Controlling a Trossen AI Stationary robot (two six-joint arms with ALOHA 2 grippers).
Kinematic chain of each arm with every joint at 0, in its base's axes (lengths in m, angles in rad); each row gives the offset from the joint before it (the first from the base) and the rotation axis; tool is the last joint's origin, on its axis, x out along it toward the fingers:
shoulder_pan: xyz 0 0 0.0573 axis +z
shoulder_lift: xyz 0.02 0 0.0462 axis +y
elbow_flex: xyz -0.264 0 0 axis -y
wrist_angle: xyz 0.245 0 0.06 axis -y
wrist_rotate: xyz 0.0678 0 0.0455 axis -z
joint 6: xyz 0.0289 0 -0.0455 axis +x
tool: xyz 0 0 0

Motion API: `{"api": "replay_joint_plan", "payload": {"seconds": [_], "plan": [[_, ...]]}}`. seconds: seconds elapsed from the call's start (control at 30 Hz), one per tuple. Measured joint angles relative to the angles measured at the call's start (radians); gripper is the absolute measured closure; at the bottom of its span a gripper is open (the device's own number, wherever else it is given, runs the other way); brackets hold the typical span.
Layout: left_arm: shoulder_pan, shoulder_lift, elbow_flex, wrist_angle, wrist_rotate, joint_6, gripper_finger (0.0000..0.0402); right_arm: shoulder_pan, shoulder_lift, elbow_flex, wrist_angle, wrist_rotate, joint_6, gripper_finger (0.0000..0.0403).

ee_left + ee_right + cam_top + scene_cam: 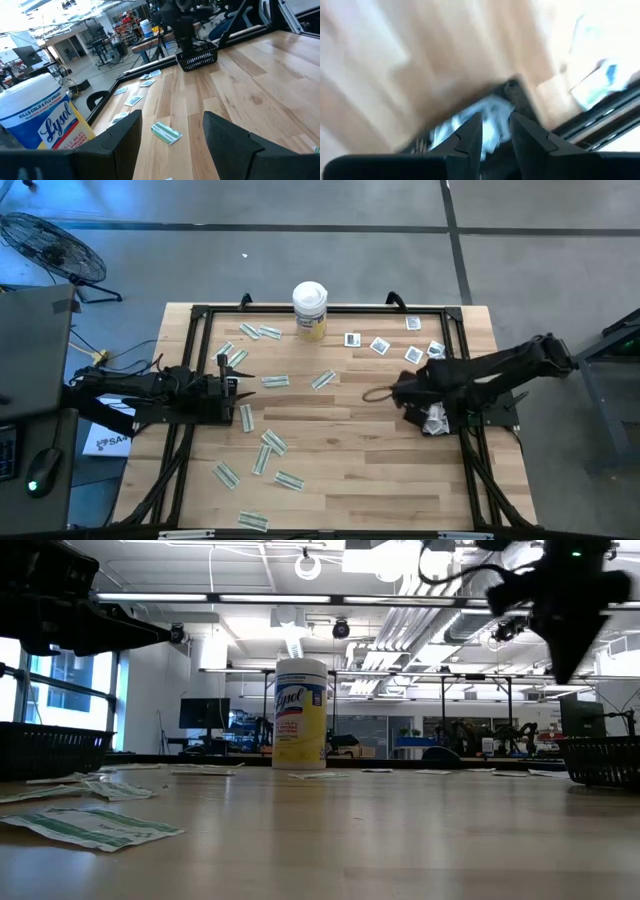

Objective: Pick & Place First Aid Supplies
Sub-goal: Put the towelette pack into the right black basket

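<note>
On the left side of the worktop (400, 480): the left gripper (238, 385), well above the wood. Jaws about half open, gripping nothing. Just past them in the left wrist view, a single green-white strip (166, 132) flat on the boards.

On the right side: the right gripper (415, 398), pointing down over a black basket (440, 420) near the right edge. Jaws parted by a narrow gap in the right wrist view, with nothing clearly held between; blurred there, pale packets in the basket below.

Across the left and middle of the worktop: green-white strips (275, 381) lying loose, some near the far rail, some near the left gripper, more towards the near edge. All flat, mostly apart from one another.

Towards the far right corner: small white squares (380, 346) with a dark centre mark, scattered between the canister and the basket.

At the middle of the far edge: a white-lidded yellow-labelled canister (310, 310), upright, well apart from both grippers.

In the low view: strips flat in the left foreground, canister upright behind them.
</note>
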Motion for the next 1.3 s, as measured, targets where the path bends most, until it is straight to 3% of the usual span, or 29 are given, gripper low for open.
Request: {"api": "replay_joint_plan", "payload": {"seconds": [0.23, 0.53, 0.67, 0.8, 1.03, 1.3], "plan": [[0.0, 0.0, 0.0, 0.0, 0.0, 0.0, 0.0195, -0.211, 0.0, 0.029, 0.116, 0.174, 0.075, 0.0309], [0.0, 0.0, 0.0, 0.0, 0.0, 0.0, 0.0195, -0.518, 0.002, -0.176, 0.585, 0.136, 0.079, 0.0309], [0.0, 0.0, 0.0, 0.0, 0.0, 0.0, 0.0195, -0.608, 0.002, -0.298, 0.809, 0.148, -0.054, 0.03], [0.0, 0.0, 0.0, 0.0, 0.0, 0.0, 0.0195, -0.656, 0.002, -0.401, 0.963, 0.14, -0.133, 0.0273], [0.0, 0.0, 0.0, 0.0, 0.0, 0.0, 0.0195, -0.674, 0.003, -0.517, 1.035, 0.194, -0.034, 0.0214], [0.0, 0.0, 0.0, 0.0, 0.0, 0.0, 0.0195, -0.675, 0.029, -0.614, 1.219, 0.184, -0.025, 0.0208]]}}
